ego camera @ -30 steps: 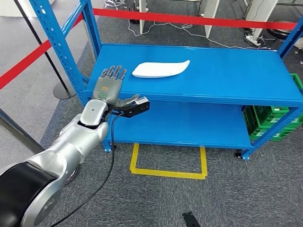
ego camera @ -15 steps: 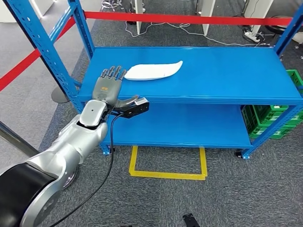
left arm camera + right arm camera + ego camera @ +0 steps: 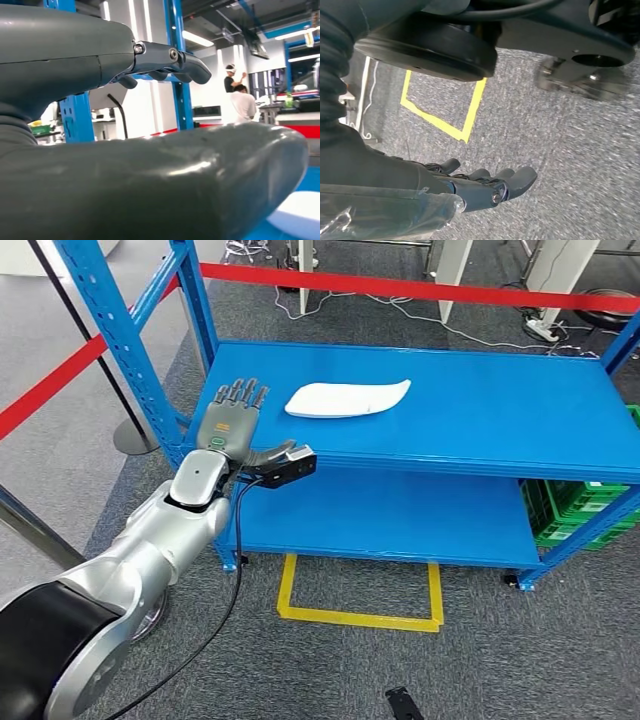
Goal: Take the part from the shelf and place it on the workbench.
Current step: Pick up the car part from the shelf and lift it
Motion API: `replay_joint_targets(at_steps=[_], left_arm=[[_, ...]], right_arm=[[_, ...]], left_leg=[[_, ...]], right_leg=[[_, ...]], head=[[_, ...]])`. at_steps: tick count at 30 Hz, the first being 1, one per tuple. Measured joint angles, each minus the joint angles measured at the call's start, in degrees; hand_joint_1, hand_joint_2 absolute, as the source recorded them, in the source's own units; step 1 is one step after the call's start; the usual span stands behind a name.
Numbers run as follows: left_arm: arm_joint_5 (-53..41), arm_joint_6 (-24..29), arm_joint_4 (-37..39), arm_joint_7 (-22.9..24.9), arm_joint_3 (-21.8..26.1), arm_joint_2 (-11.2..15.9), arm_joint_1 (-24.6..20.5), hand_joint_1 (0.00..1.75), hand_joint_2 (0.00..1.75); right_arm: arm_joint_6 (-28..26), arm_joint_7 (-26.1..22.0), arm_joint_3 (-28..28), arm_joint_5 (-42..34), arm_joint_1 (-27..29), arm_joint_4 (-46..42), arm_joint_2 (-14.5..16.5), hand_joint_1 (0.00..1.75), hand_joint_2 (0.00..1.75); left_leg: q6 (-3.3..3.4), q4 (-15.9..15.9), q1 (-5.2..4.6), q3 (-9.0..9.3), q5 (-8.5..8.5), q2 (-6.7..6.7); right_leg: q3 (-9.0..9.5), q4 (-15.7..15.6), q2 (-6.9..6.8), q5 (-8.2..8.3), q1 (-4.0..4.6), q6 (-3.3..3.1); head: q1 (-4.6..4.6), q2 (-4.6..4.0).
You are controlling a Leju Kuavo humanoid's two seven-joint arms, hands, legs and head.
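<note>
Barely begun: the white part [image 3: 347, 398] lies untouched on the blue shelf [image 3: 483, 410], centre-top of frame; left robot hand [image 3: 232, 425] wide, empty, just beside it; the right robot hand [image 3: 486, 187] hangs empty over the floor

Left arm [image 3: 151, 540]: silver, smooth rounded metallic shell segments, with a black band at the upper section near the shoulder. A black cable [image 3: 226, 590] runs from the wrist down along the arm. Left hand [image 3: 230, 425]: grey back plate with a small orange marking and a green spot, dark grey fingers, thick grey thumb; bright screws at the finger pivots. Right hand [image 3: 486, 185]: dark grey fingers, screw heads visible, grey ribbed cover.
</note>
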Motion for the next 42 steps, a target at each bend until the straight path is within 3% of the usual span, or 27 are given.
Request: replay_joint_targets(at_steps=[2, 6, 8, 10, 11, 12, 14, 16, 17, 19, 21, 31, 42], left_arm=[[0.0, 0.0, 0.0, 0.0, 0.0, 0.0, -0.2, 0.00, 0.00], [0.1, -0.1, 0.0, 0.0, 0.0, 0.0, -0.3, 0.00, 0.00], [0.1, -0.2, 0.0, 0.0, 0.0, -0.1, -0.6, 0.00, 0.00], [0.2, -0.2, 0.0, 0.0, 0.0, 0.0, -0.6, 0.00, 0.00], [0.3, -0.2, 0.0, 0.0, 0.0, 0.0, -0.6, 0.00, 0.00], [0.3, -0.2, 0.0, 0.0, 0.0, 0.1, -0.5, 0.00, 0.00], [0.5, -0.1, 0.0, 0.0, 0.0, 0.2, -0.6, 0.00, 0.00], [0.8, 0.2, 0.0, -0.2, 0.1, 0.2, -0.8, 0.00, 0.00], [0.9, 0.3, 0.0, -0.4, 0.1, 0.1, -0.9, 0.00, 0.00], [1.1, 0.5, 0.0, -0.8, 0.2, 0.1, -0.8, 0.00, 0.00], [1.1, 0.6, 0.0, -1.1, 0.2, 0.1, -0.7, 0.00, 0.00], [1.1, 0.4, 0.0, -1.8, 0.2, 0.0, -0.7, 0.00, 0.00], [1.1, 0.4, 0.0, -2.0, 0.2, -0.1, -0.7, 0.00, 0.00]], right_arm=[[0.0, 0.1, 0.0, 0.0, 0.2, 0.0, 0.0, 0.00, 1.75], [0.0, 0.0, 0.0, 0.0, 0.1, 0.0, 0.0, 0.00, 1.75], [0.0, 0.1, 0.0, 0.0, 0.1, 0.0, 0.0, 0.00, 1.75], [0.0, 0.1, 0.0, 0.0, 0.1, 0.0, 0.0, 0.00, 1.75], [0.0, 0.1, -0.1, 0.0, 0.2, 0.0, 0.0, 0.00, 1.31], [0.0, 0.1, -0.1, 0.0, 0.2, 0.0, 0.0, 0.00, 0.87], [0.0, 0.1, -0.1, -0.1, 0.3, 0.0, 0.0, 0.00, 0.00], [0.0, 0.1, -0.3, -0.2, 0.3, 0.0, 0.0, 0.00, 0.00], [0.0, 0.1, -0.3, -0.2, 0.3, 0.0, 0.0, 0.00, 0.00], [0.0, 0.0, -0.5, -0.4, 0.4, 0.0, 0.0, 0.00, 0.00], [0.2, -0.2, -0.7, -0.8, 0.5, 0.0, 0.0, 0.00, 0.00], [0.8, -1.3, -2.5, -2.7, 0.5, 0.0, 0.0, 0.00, 0.00], [0.9, -1.4, -3.1, -3.0, 0.5, 0.0, -0.2, 0.00, 0.00]], left_leg=[[-0.51, 0.2, -0.20, -0.08, -0.18, -0.13], [-1.65, 0.7, -0.19, -0.52, -0.69, 0.02], [-2.27, 5.0, -0.11, -2.68, -2.86, 0.15], [-2.61, 12.5, -0.04, -6.88, -5.57, 0.20], [-2.66, 15.1, -0.01, -8.54, -5.98, 0.21], [-2.63, 15.9, 0.00, -9.30, -5.34, 0.21], [-2.36, 11.3, 0.00, -7.66, -1.48, 0.22], [-1.98, 3.9, -0.01, -4.18, 1.80, 0.26], [-1.83, 1.4, 0.02, -2.95, 2.42, 0.26], [-1.72, -0.4, 0.08, -2.14, 2.19, 0.17], [-1.73, -0.4, 0.08, -2.15, 2.21, 0.01], [-1.02, -0.4, -0.03, -2.14, 2.12, -0.10], [-0.97, -0.4, 0.02, -2.03, 2.23, -0.08]], right_leg=[[1.96, -4.8, 0.01, 1.42, 0.01, -0.31], [2.38, -5.7, 0.34, 0.93, -0.05, -1.48], [2.85, -5.9, 0.26, 0.76, -0.24, -2.05], [3.21, -5.9, 0.17, 0.47, -0.24, -2.44], [3.39, -5.9, 0.17, 0.33, -0.23, -2.53], [3.56, -5.9, 0.20, 0.21, -0.23, -2.55], [4.00, -5.9, 0.30, -0.08, -0.23, -2.38], [4.28, -5.9, 0.42, -0.51, -0.04, -1.94], [4.31, -5.8, 0.47, -0.71, 0.11, -1.75], [4.30, -5.9, 0.49, -0.91, 0.35, -1.91], [4.51, -6.3, 0.36, -0.84, 0.38, -2.19], [4.98, -7.2, 0.26, -0.45, 0.32, -0.98], [4.99, -7.1, 0.27, -0.40, 0.36, -0.90]], head=[[-0.01, 0.00], [-0.10, 0.00], [-0.34, 0.00], [-0.51, 0.00], [-0.51, 0.00], [-0.52, 0.00], [-0.52, 0.00], [-0.53, 0.00], [-0.49, 0.00], [-0.43, 0.00], [-0.40, 0.00], [-0.42, 0.00], [-0.44, 0.00]])
